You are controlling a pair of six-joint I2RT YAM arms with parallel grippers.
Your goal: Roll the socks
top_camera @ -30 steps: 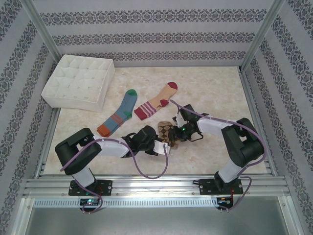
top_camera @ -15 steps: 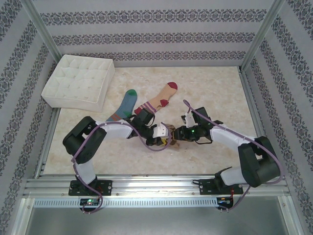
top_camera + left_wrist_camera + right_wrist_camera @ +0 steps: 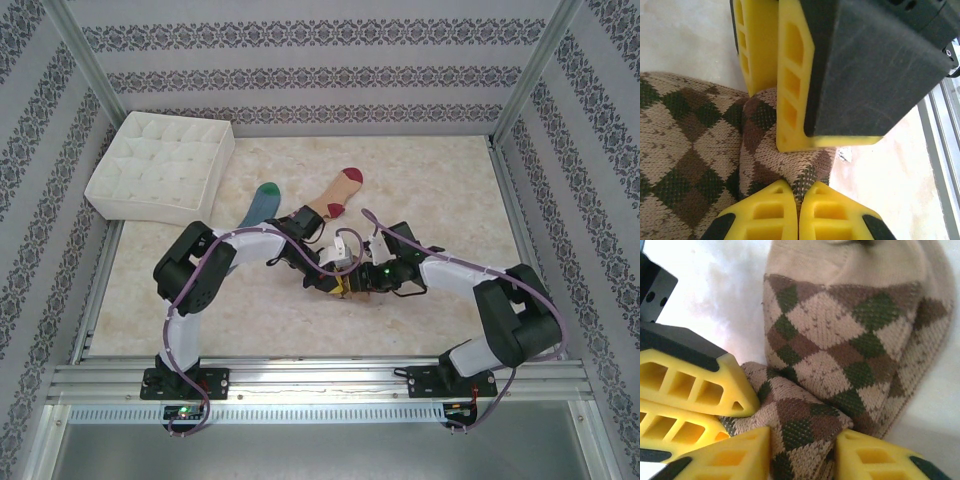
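Note:
The brown-tan argyle sock [image 3: 850, 325] lies partly rolled at the table's middle. In the left wrist view my left gripper [image 3: 799, 187] is shut on a thin fold of the argyle sock [image 3: 690, 150]. My right gripper [image 3: 802, 442] is closing round the rolled end, a finger on each side. From above, the left gripper [image 3: 337, 278] and right gripper [image 3: 363, 282] meet tip to tip and cover most of that sock. Behind them lie the blue sock [image 3: 258, 205] with a green toe and the tan sock [image 3: 335, 195] with a maroon toe, their lower halves hidden by my left arm.
A white quilted fabric box [image 3: 165, 165] stands at the back left. Metal frame posts and patterned walls enclose the pale marbled table [image 3: 450, 190]. The rail [image 3: 320, 380] with both arm bases runs along the near edge.
My left arm has swung up and right across the striped socks. Both grippers have stayed at the argyle sock, which is bunched between them.

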